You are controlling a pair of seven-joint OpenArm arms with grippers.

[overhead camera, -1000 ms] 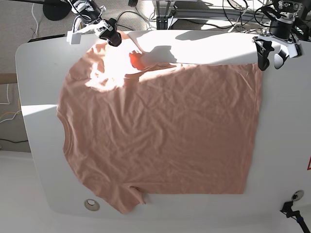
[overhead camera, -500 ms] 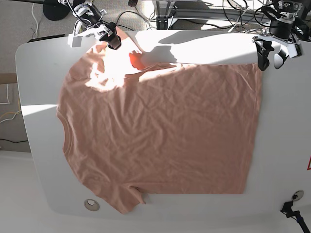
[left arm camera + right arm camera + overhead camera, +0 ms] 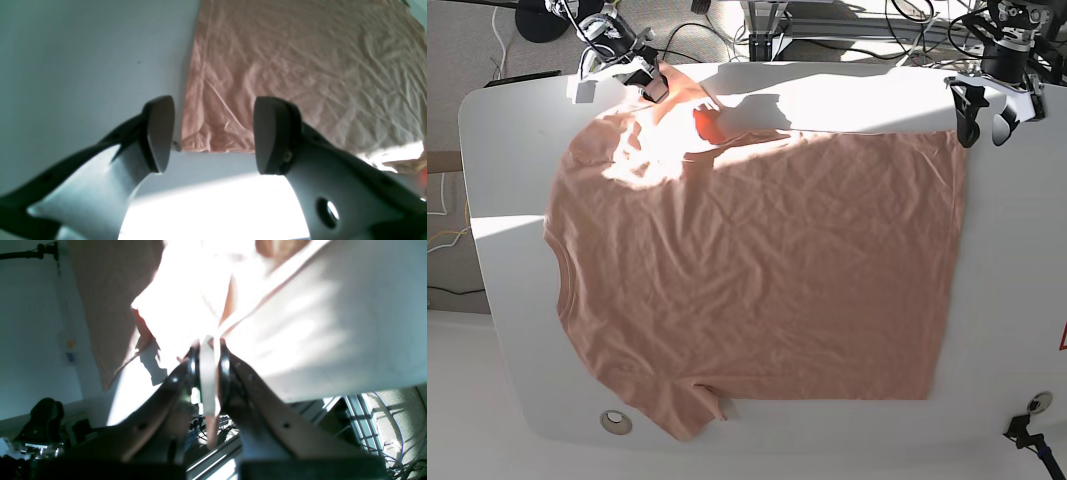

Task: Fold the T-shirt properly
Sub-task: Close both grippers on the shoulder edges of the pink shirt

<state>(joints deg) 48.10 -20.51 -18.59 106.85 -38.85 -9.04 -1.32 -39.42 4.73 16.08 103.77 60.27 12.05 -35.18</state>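
T-shirt [image 3: 757, 270] lay spread flat and wrinkled on the white table [image 3: 1017, 300], neck toward the base view's left, hem toward its right, with harsh sunlight washing out the far sleeve. Right gripper [image 3: 209, 356] was clamped on a thin fold of that far sleeve's edge, at the table's far edge. Left gripper [image 3: 213, 133] hung with jaws apart just off the far hem corner, cloth visible between the pads but not touching them. Risks: the right pinch looked shallow, only a narrow strip between the pads, so lifting could let it slip out, or it may have caught one layer only and the sleeve would peel open rather than fold. With the left side not gripping yet, pulling from one end would likely drag and skew the whole shirt. The glare made the sleeve edge hard to judge.
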